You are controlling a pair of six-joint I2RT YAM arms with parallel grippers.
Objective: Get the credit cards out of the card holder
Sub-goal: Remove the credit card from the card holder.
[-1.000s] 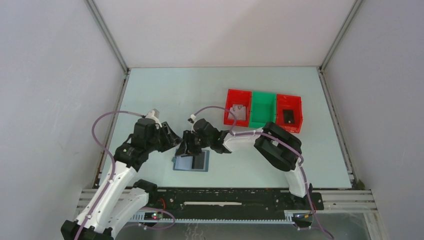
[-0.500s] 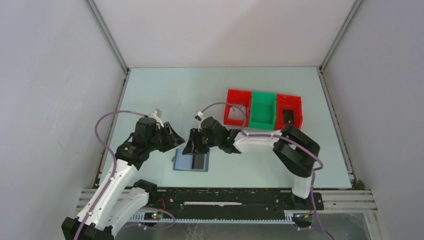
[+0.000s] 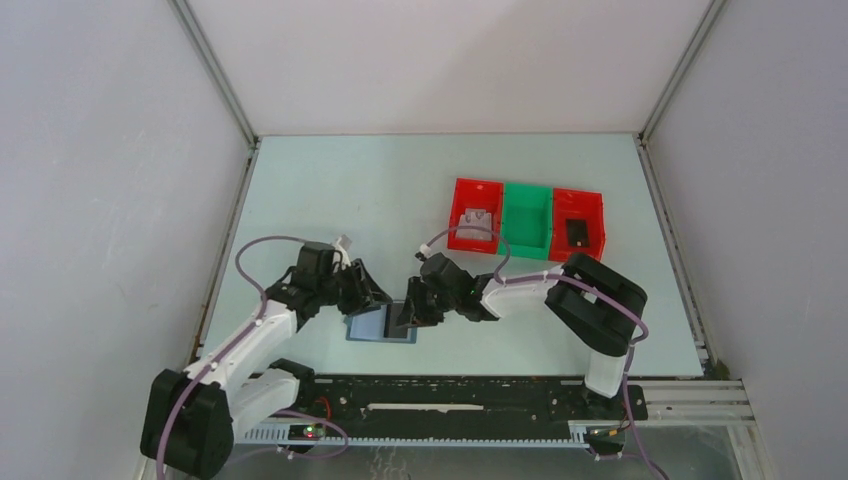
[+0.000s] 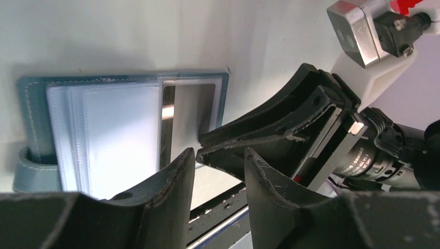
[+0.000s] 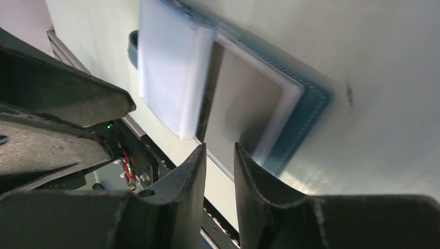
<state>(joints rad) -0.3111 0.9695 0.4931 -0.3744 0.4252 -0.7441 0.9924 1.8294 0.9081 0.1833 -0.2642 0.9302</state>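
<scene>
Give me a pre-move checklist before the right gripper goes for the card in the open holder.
1. Card holder lying open and flat: ok.
2. Grey card showing in its pocket: ok.
3. Left gripper open and empty: ok.
4. Right gripper with jaws narrowly apart, nothing between them: ok.
5. Card holder pinned down by Left gripper: not ok.
6. Room between the two grippers: not ok, they crowd each other over the holder.

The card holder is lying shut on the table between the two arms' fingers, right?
No. The card holder is lying open, not shut; the left wrist view shows its clear sleeves inside. It is on the table, between the left fingers and right fingers.
</scene>
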